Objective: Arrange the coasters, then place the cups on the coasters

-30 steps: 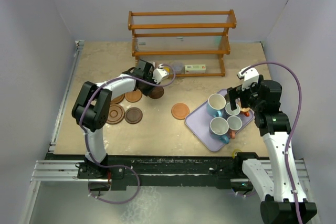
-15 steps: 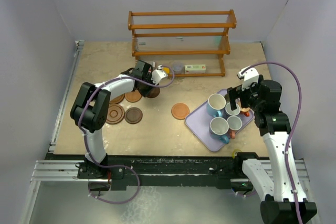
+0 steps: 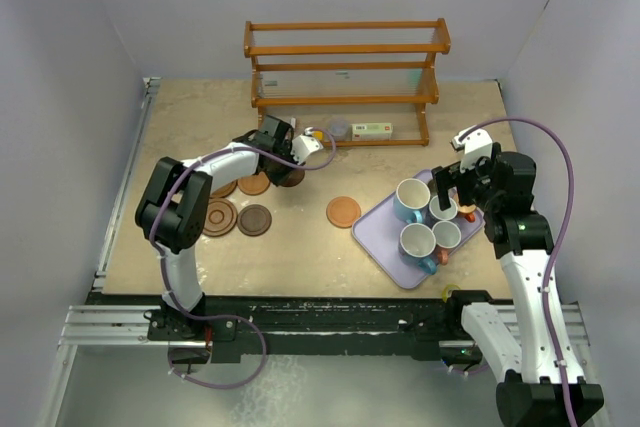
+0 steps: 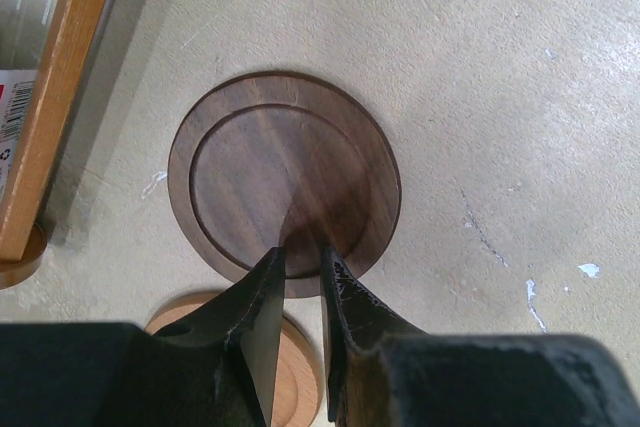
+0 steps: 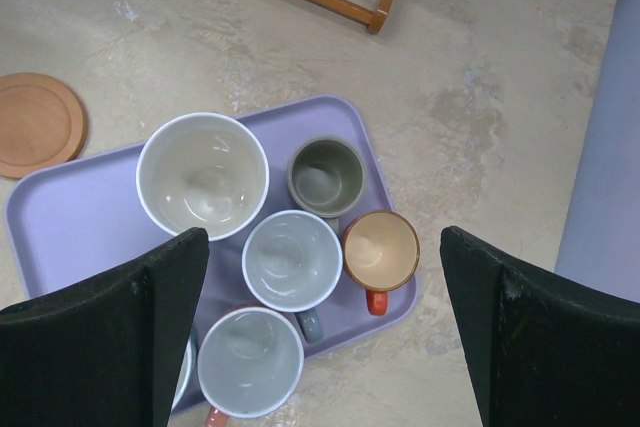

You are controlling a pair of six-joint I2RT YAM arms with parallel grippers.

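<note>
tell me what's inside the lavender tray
Six cups stand in the lavender tray: two large light blue cups, a grey-green cup, an orange cup, two smaller pale cups. The tray floor beneath them is bare.

I nudged the dark coaster (image 4: 285,182) a little to the left with the left gripper (image 4: 300,252), closer to the lighter coaster (image 3: 254,183). Then I drew the wrist slightly back to the right.

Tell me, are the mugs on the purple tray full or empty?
Empty. Looking straight down into the mugs on the tray, every visible bottom is bare.
</note>
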